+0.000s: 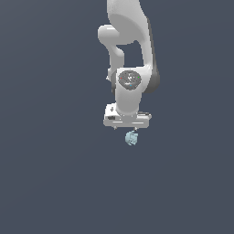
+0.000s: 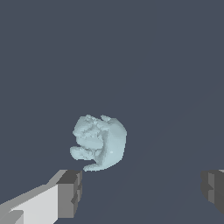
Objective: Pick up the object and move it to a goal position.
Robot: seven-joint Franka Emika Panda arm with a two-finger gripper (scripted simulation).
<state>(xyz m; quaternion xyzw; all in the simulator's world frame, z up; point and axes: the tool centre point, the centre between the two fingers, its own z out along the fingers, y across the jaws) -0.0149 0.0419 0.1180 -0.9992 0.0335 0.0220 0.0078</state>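
The small pale light-blue lumpy object (image 1: 131, 137) sits just below the centre of the exterior frame, directly under the white robot arm's pincer (image 1: 133, 130), on a plain dark slate-grey tabletop (image 1: 50, 183). In the wrist view the object (image 2: 99, 142) lies ahead of the grey fingertips (image 2: 70, 192), nearer to one of them; the two fingers stand wide apart, not touching it
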